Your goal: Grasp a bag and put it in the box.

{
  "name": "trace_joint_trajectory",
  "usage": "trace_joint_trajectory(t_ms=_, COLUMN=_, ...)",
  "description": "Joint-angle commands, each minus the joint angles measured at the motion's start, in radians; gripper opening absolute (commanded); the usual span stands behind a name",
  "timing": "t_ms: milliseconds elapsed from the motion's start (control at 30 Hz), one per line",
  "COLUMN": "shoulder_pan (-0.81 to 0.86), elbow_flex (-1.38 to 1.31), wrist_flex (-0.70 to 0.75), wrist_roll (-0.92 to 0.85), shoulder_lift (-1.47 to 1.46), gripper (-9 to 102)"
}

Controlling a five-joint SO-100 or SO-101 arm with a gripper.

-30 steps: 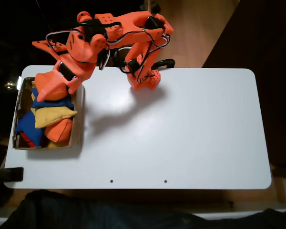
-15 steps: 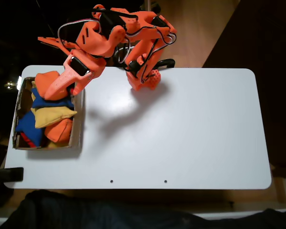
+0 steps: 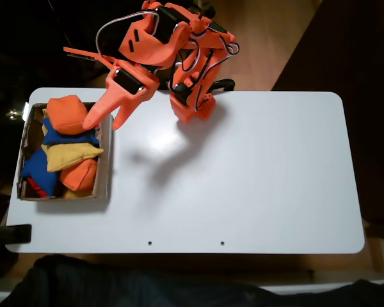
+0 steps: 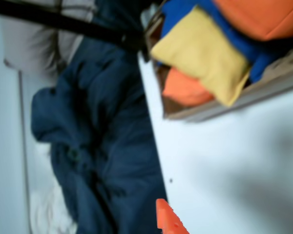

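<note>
The bag (image 3: pixel 67 114) lies in the box (image 3: pixel 105 160) at the table's (image 3: pixel 243 179) left edge. The gripper (image 3: pixel 105 121) hangs spread and empty; retreat is next.

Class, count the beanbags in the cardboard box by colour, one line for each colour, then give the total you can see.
Fixed view, inside the box:
Orange beanbags: 2, the bag on top and a darker one
Blue beanbags: 2
Yellow beanbags: 3
Red beanbags: 2
Total: 9

The bag (image 3: pixel 65 113) is soft matt orange cloth. The box (image 3: pixel 105 160) is rough brown cardboard with worn edges. The desk (image 3: pixel 243 173) is smooth, faintly glossy white. The gripper (image 3: pixel 107 119) is matt orange plastic.
</note>
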Motion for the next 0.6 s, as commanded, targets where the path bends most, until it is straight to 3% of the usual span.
trace_joint_trajectory(t_ms=0, shoulder_pan=-0.049, elbow_flex=0.003, wrist_flex=0.006, wrist_roll=0.011, shoulder_lift=0.048, gripper=78)
trace_joint_trajectory(t_ms=167, shoulder_pan=-0.121, elbow_flex=0.02, wrist_flex=0.012, wrist_roll=0.04, shoulder_lift=0.1, gripper=77)
trace_joint_trajectory(t_ms=567, shoulder_pan=-0.325, elbow_flex=0.046, wrist_flex=0.002, wrist_roll=0.095, shoulder_lift=0.221, gripper=54)
